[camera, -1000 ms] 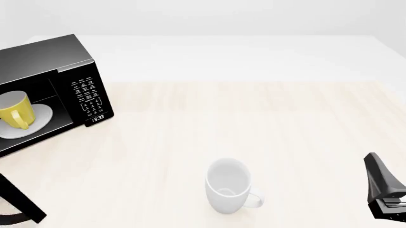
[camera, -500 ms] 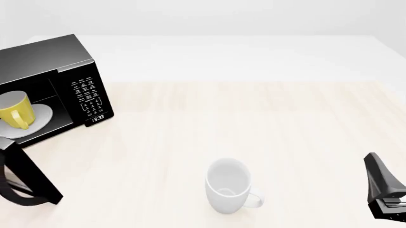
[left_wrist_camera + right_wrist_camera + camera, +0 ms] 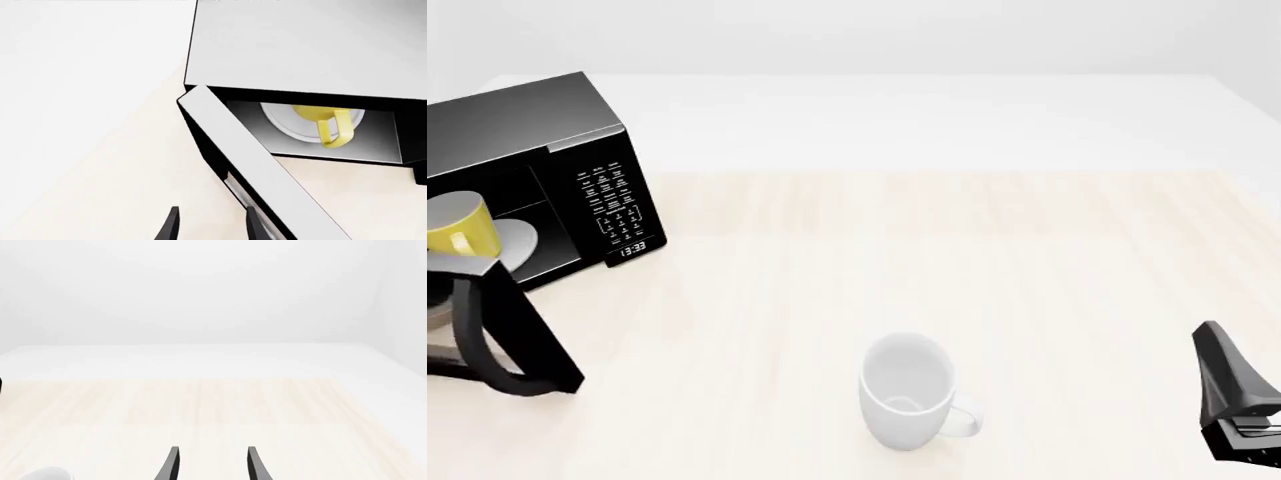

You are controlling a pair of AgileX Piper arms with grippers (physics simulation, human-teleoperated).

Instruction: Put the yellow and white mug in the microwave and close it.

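The yellow and white mug [image 3: 454,228] sits inside the black microwave [image 3: 521,130] at the table's far left, on the white turntable plate [image 3: 510,240]. In the left wrist view the mug [image 3: 325,125] shows through the opening, handle outward. The microwave door [image 3: 501,335] stands partly open, at an angle to the opening. My left gripper [image 3: 212,211] is open, one finger close beside the door [image 3: 260,170]; the front view does not show it. My right gripper [image 3: 1214,345] is open and empty at the near right edge of the table; its fingers [image 3: 172,465] point across the bare tabletop.
A larger all-white mug [image 3: 905,392] stands on the light wooden table [image 3: 961,260] near the front middle; its rim [image 3: 47,474] just shows in the right wrist view. The keypad and clock [image 3: 617,205] face the table's centre.
The microwave door has swung steadily toward the opening, now covering part of the plate in the front view. The right arm and both mugs have not moved.
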